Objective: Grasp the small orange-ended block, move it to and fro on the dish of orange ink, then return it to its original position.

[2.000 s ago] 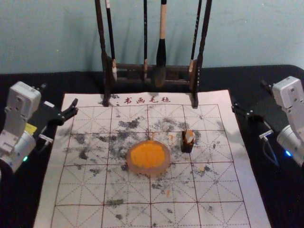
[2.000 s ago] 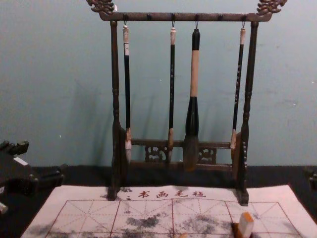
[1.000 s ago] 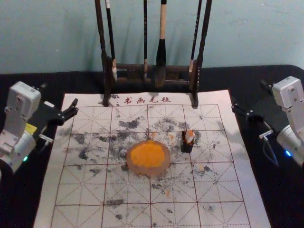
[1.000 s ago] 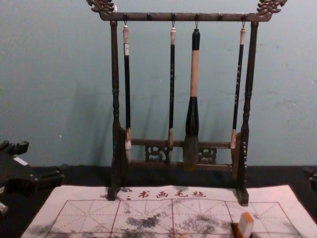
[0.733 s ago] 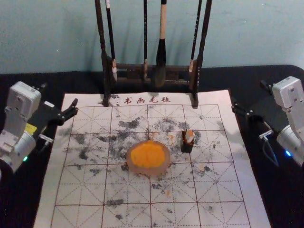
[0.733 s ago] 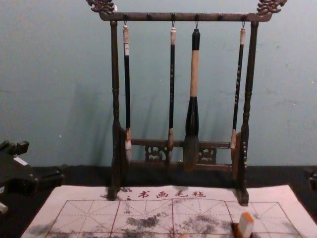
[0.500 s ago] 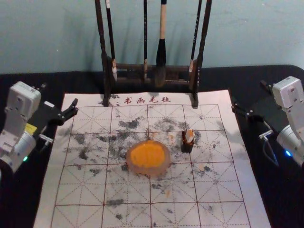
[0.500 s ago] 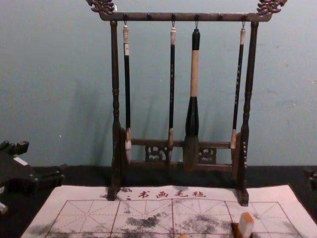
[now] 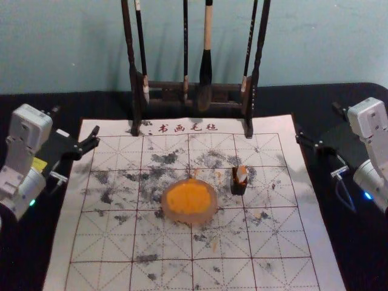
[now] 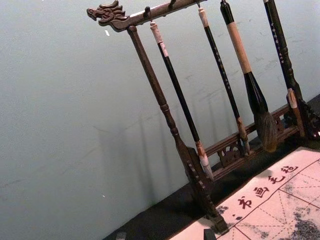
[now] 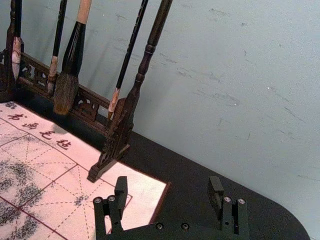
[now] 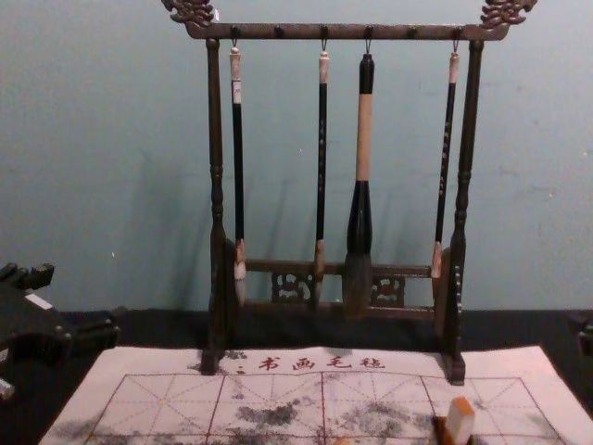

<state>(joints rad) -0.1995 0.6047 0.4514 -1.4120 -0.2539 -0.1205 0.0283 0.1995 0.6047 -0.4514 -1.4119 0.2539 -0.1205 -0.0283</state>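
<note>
Orange end up, the block (image 9: 242,174) stands near the ink dish (image 9: 189,219), presumably for quick dipping; left hand (image 10: 165,234) and right hand (image 11: 168,184) flank the mat (image 9: 100,276), wide.

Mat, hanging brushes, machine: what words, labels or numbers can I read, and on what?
"书画毛毡": mat.
Second brush from the left and rightmost brush: writing too small to read.
Leftmost brush: label unreadable.
Left arm: yellow sticker, nothing legible.
No readable numbers or brand names.
</note>
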